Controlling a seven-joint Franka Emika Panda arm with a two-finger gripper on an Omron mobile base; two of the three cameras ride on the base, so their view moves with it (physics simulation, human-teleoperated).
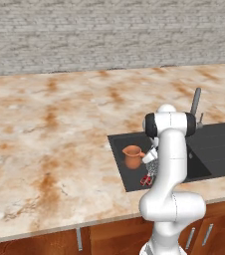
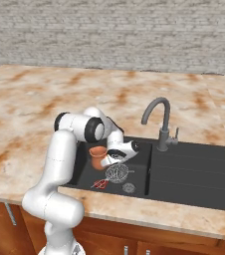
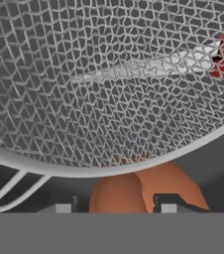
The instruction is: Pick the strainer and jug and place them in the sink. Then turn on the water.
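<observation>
1. The two-finger gripper (image 2: 115, 163) hangs low over the left part of the dark grey-black rectangular sink (image 2: 194, 172); if open or closed, cannot tell.
2. The small silver wire-mesh strainer is just under it, inside the basin.
3. The terracotta-orange jug (image 1: 132, 156) stands in the same basin, just beside the strainer.
4. In hand view the mesh (image 3: 99, 84) is very close to the camera.
</observation>
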